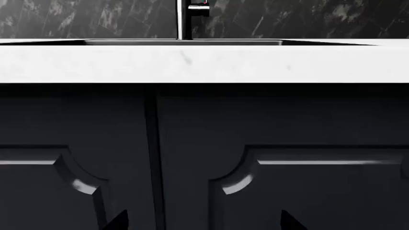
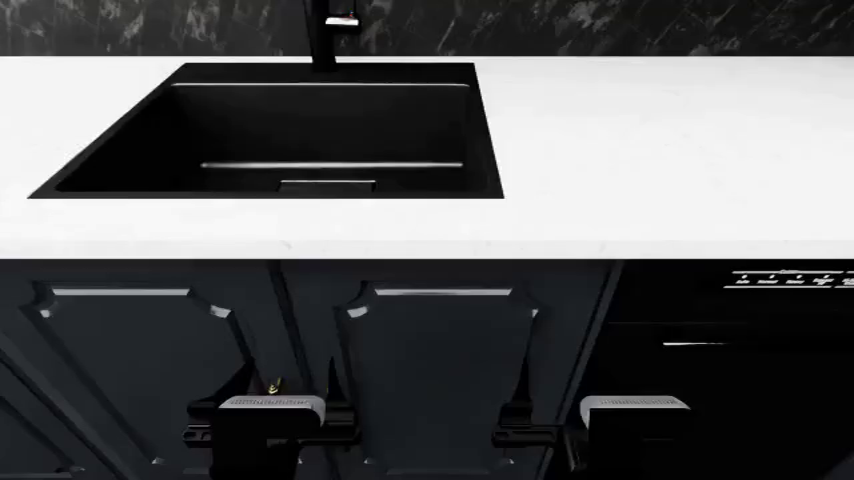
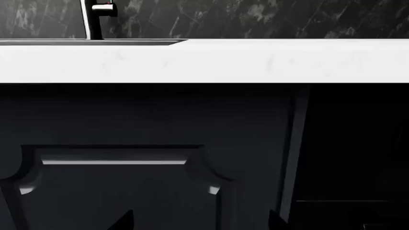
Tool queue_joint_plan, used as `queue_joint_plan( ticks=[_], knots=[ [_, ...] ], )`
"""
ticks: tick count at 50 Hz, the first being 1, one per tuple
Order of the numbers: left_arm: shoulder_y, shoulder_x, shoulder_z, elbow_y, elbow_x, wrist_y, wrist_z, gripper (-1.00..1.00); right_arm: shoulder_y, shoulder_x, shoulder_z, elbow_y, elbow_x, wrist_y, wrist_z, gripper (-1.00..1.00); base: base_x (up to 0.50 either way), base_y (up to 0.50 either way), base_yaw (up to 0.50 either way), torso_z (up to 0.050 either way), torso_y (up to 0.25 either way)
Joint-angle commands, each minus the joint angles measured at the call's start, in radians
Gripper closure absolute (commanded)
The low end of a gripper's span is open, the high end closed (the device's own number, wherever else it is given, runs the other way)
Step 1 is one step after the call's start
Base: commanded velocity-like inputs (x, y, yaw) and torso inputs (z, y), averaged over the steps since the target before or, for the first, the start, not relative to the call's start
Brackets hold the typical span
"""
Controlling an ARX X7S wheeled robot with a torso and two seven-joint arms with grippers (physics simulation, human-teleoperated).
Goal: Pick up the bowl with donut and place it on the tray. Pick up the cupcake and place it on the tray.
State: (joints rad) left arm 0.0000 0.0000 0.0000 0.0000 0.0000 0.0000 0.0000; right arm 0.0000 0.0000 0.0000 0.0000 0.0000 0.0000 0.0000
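You are at the very start: nothing is picked up, and no bowl, donut, cupcake or tray shows on the counter (image 2: 641, 150). Your next move is to find them (turn head or base). In front of the cabinet doors, both grippers hang low; I cannot tell whether their jaws are apart.

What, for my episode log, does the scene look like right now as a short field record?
counter: white top, running across the head view
sink: black basin set in the counter's left part
faucet: dark, behind the sink
cabinet doors: dark panelled fronts below the counter
left gripper: below counter level, facing the doors, fingertips apart, holding nothing
right gripper: the same
bowl, donut, tray, cupcake: not in any view
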Motion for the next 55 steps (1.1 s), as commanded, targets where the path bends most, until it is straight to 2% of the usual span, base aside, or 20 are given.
queue_joint_plan(
  ticks=[1, 13, 31, 55],
  knots=[
    [-0.004, -0.016, 0.019, -0.004, -0.016, 0.0, -0.016, -1.0, -0.005, 0.016, -0.019, -0.005, 0.015, -0.001, 0.021, -1.0, 0.0, 0.0, 0.0, 0.0, 0.0],
    [-0.005, -0.051, 0.062, 0.002, -0.048, -0.002, -0.049, -1.0, -0.016, 0.049, -0.059, -0.018, 0.05, -0.001, 0.057, -1.0, 0.0, -0.05, 0.0, 0.0, 0.0],
    [-0.016, -0.077, 0.09, -0.047, -0.079, 0.038, -0.067, -1.0, 0.002, 0.074, -0.082, 0.009, 0.1, 0.002, 0.077, -1.0, 0.0, -0.5, 0.0, 0.0, 0.0],
    [-0.008, -0.102, 0.123, 0.002, -0.104, 0.005, -0.105, -1.0, 0.006, 0.1, -0.114, 0.007, 0.127, 0.001, 0.107, -1.0, 0.0, -0.5, 0.0, 0.0, 0.0]
  ],
)
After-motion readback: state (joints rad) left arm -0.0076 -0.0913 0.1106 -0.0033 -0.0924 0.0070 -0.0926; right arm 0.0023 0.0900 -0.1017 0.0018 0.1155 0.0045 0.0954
